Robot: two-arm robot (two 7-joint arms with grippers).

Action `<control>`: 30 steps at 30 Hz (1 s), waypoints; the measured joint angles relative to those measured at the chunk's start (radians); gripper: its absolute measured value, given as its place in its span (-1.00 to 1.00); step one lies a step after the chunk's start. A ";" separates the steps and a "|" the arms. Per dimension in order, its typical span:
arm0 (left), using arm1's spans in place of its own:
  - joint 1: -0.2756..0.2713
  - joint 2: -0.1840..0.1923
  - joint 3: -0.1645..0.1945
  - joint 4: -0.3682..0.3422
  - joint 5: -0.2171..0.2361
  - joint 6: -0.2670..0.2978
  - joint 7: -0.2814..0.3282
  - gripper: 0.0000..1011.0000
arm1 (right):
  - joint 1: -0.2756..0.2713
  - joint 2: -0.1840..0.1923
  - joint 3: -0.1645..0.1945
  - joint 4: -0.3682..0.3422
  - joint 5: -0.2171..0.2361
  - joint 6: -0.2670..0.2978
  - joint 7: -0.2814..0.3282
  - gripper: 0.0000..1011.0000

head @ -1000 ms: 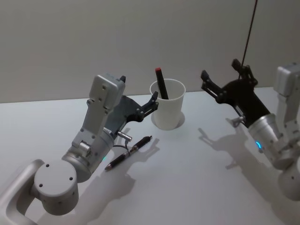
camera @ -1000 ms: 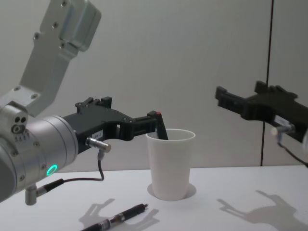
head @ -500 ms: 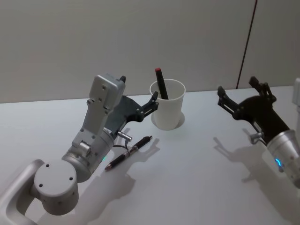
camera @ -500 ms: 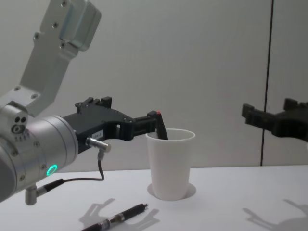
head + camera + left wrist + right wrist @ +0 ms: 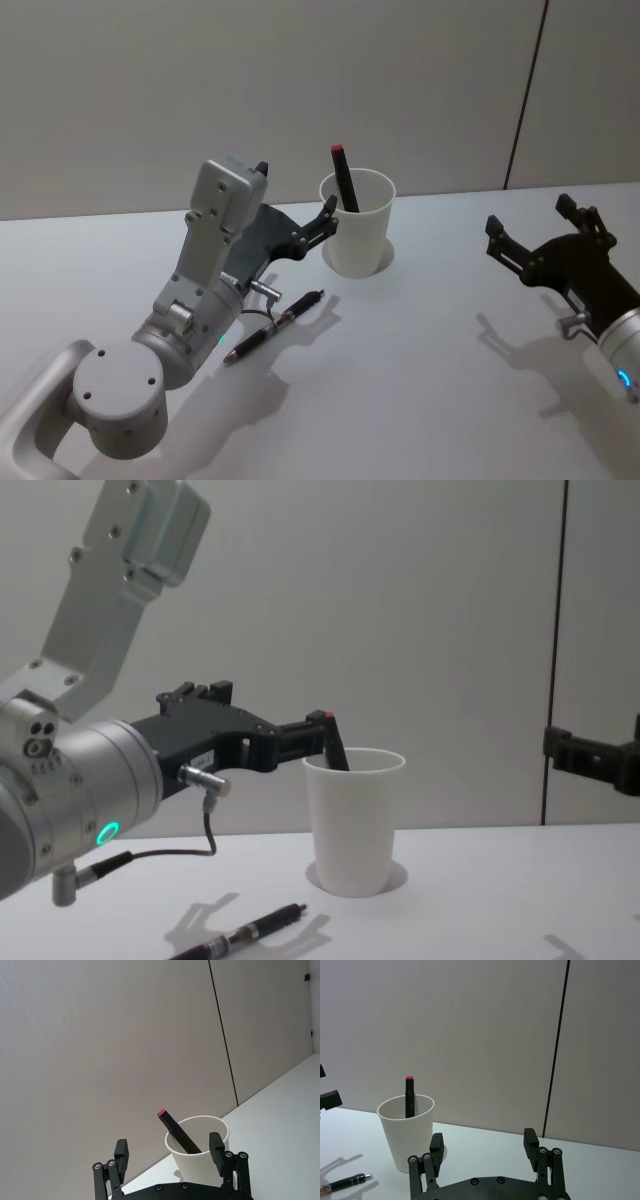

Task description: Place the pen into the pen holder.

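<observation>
The pen holder [image 5: 358,232], a white paper cup, stands upright on the table with a black, red-capped pen [image 5: 344,178] leaning inside it. A second dark pen [image 5: 276,324] lies flat on the table in front of the cup, to its left. My left gripper [image 5: 297,192] is open and empty, hovering just left of the cup's rim, above the lying pen. Its wrist view has the cup [image 5: 199,1141] and the standing pen [image 5: 176,1131] straight ahead between the fingers. My right gripper [image 5: 528,215] is open and empty, well off to the cup's right.
The white table [image 5: 420,380] runs up to a plain grey wall with a dark vertical seam [image 5: 525,95]. My left arm's cable [image 5: 205,830] hangs above the lying pen [image 5: 250,932]. Open tabletop lies between the cup [image 5: 355,820] and the right gripper [image 5: 595,748].
My right gripper has drawn back to the right and lower, away from the cup. The left arm, the cup and both pens have not moved.
</observation>
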 joint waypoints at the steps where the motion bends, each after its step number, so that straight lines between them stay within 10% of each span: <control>1: 0.000 0.000 0.000 0.000 0.000 0.000 0.000 0.98 | -0.004 0.003 0.001 -0.005 0.001 0.004 -0.002 0.98; 30: 0.002 0.016 -0.015 -0.004 -0.029 0.002 -0.060 0.98 | -0.009 0.006 0.000 -0.012 0.002 0.009 -0.004 0.98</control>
